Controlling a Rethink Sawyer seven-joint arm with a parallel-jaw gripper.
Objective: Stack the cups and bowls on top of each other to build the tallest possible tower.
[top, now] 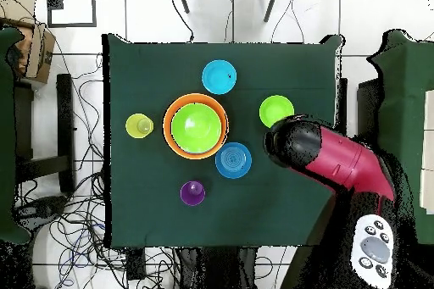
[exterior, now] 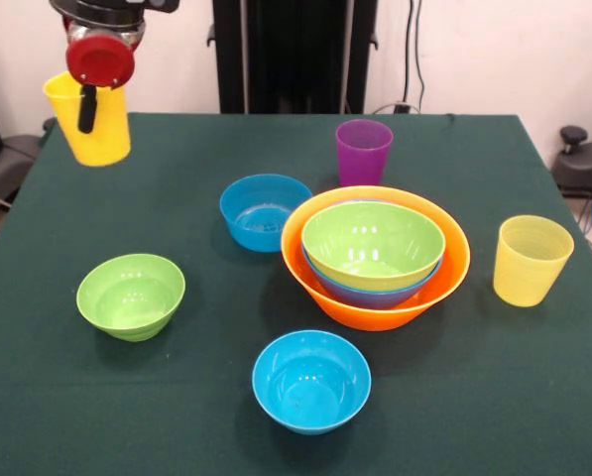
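My gripper [exterior: 89, 117] is shut on the rim of the opaque yellow cup [exterior: 105, 139] and holds it tilted in the air above the table's far left corner. The tower is the orange bowl [exterior: 375, 312] with the large blue bowl [exterior: 370, 295] and the medium green bowl [exterior: 373, 243] nested in it, right of centre. The purple cup [exterior: 363, 151] stands behind it. The ribbed pale yellow cup [exterior: 530, 260] stands to its right. Two small blue bowls [exterior: 264, 210] [exterior: 310, 380] and the small green bowl [exterior: 131, 295] sit apart. In the overhead view the arm [top: 326, 154] hides the held cup.
The table [exterior: 474, 397] is covered in dark green cloth. In the overhead view the tower's orange bowl [top: 169, 129] is near the middle, and the arm reaches over the small green bowl's [top: 275, 110] side. Cables lie on the floor around the table.
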